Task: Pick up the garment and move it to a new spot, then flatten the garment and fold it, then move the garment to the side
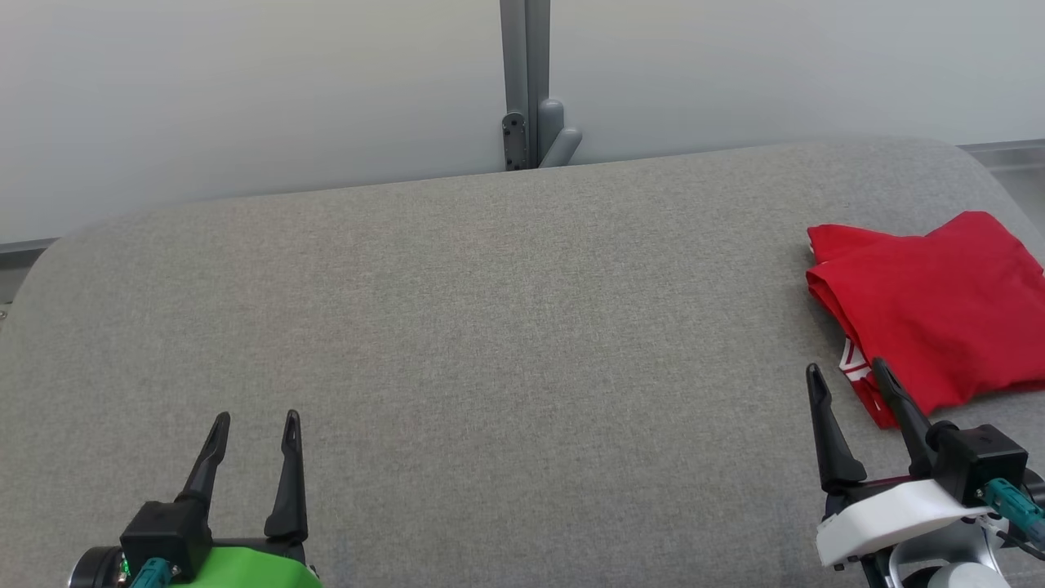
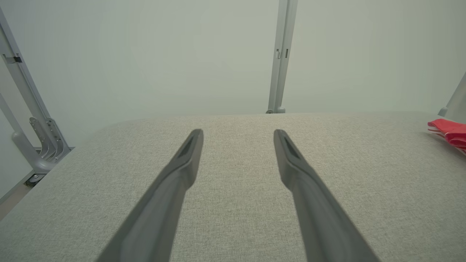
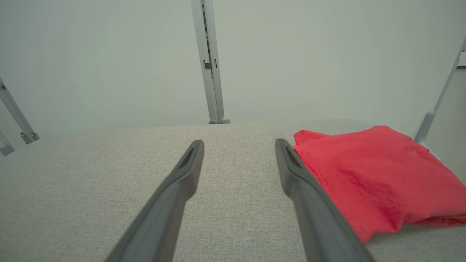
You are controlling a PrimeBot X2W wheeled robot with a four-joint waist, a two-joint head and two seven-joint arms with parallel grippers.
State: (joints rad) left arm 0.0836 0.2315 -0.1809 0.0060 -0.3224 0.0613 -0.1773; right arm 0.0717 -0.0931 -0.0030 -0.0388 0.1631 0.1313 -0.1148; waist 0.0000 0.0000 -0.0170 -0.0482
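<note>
No text, brand or number can be read. The red garment (image 1: 939,310) bears white markings (image 1: 853,363) at one edge, illegible.

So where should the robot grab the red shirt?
Probably the stacked edge facing the middle of the table, coming in low from that side with the open right gripper. The red shirt lies folded flat, so its top gives nothing to pinch.

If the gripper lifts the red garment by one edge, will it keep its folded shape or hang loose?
Probably it hangs loose: the garment is thin cloth lying in soft folded layers, so the fold would likely open. Pushed, it would likely bunch rather than slide, since the woven cover of the table looks rough.
</note>
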